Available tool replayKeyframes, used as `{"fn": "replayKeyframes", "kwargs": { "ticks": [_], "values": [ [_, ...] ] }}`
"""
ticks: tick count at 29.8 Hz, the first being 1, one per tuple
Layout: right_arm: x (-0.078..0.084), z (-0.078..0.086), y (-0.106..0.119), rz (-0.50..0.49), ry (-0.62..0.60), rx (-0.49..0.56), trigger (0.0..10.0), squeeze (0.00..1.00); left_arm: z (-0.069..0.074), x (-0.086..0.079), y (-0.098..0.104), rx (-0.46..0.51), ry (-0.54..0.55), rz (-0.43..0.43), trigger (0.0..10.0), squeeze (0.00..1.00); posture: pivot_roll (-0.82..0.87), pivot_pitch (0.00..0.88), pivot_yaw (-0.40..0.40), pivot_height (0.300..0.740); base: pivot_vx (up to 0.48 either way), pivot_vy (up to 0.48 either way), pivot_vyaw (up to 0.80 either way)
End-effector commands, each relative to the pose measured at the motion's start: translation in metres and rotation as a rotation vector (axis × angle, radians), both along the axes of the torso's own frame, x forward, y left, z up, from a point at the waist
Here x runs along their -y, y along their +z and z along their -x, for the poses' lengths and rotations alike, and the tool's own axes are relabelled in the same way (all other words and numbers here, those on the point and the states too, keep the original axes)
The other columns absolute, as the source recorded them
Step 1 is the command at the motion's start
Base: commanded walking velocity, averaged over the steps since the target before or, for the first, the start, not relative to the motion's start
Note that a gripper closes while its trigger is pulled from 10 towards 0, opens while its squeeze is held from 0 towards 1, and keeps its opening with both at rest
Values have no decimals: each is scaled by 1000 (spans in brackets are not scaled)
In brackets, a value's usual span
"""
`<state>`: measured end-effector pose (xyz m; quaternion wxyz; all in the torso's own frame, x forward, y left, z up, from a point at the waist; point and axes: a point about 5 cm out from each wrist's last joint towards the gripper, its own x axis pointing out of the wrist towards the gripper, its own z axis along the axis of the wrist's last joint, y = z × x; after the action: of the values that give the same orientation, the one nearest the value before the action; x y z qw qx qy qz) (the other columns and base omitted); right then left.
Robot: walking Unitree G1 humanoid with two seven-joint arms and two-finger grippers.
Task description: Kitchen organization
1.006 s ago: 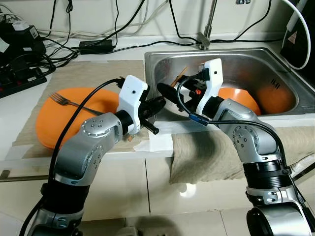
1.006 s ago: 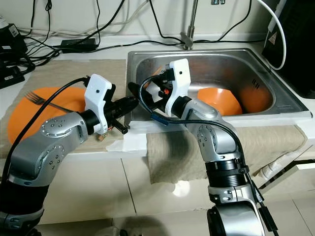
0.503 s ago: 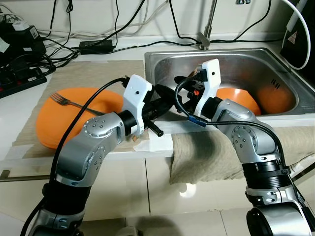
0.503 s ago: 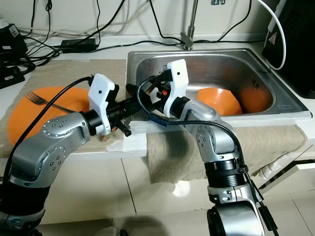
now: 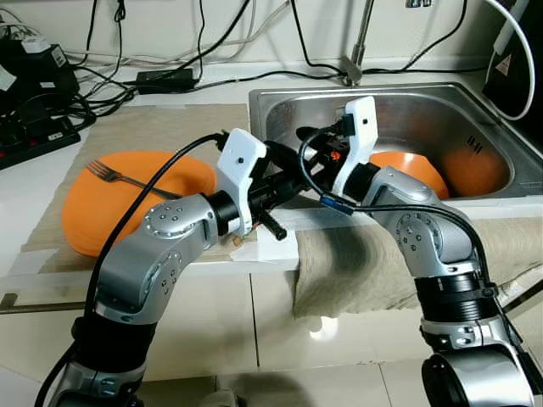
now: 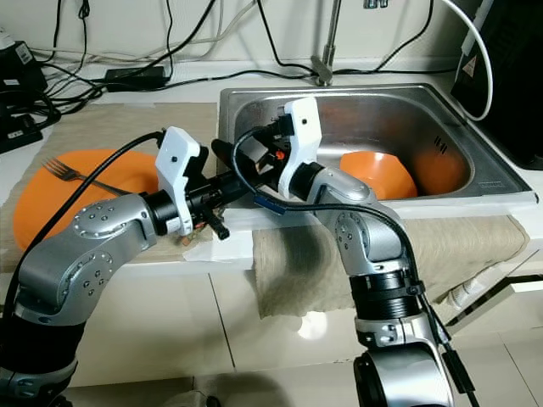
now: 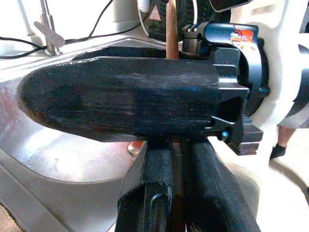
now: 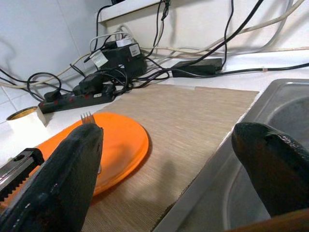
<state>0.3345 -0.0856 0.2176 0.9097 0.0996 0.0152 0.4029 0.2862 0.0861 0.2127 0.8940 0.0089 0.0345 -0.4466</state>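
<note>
My two grippers meet over the left rim of the steel sink (image 5: 424, 106). In the left wrist view, my left gripper (image 7: 176, 150) is shut on a thin wooden stick (image 7: 171, 29) that stands up between its fingers. One black finger (image 7: 120, 101) of the right gripper lies across in front of it. My right gripper (image 8: 166, 135) has its fingers spread wide apart, open, with a bit of wood by one finger. From the head, the left gripper (image 5: 287, 185) sits just below the right gripper (image 5: 288, 163). An orange plate (image 5: 127, 199) with a fork (image 5: 114, 176) lies on the mat at the left.
An orange bowl (image 5: 411, 170) sits in the sink. The faucet (image 5: 356, 51) stands behind it. A cloth (image 5: 356, 263) hangs over the counter's front edge. A power strip (image 5: 34, 127) and several cables crowd the back left.
My left gripper has moved slightly right and up, beside the right gripper at the sink rim. The right gripper has shifted slightly left and up.
</note>
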Motion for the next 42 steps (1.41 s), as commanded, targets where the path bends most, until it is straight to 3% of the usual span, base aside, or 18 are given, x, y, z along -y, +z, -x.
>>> {"fn": "replayKeyframes", "kwargs": {
  "ticks": [1,3,42],
  "values": [
    [2,-3,2,0,-28,6,7569,0,4,2,7,26,-33,7,0,0,77,12,42,740,0,0,0],
    [3,-5,2,1,-49,11,0,0,4,2,7,25,-33,8,0,0,76,12,43,740,0,0,0],
    [12,-9,-11,35,-102,-42,0,0,1,-3,7,45,-7,-21,0,0,70,23,34,740,0,0,0]
  ]
}}
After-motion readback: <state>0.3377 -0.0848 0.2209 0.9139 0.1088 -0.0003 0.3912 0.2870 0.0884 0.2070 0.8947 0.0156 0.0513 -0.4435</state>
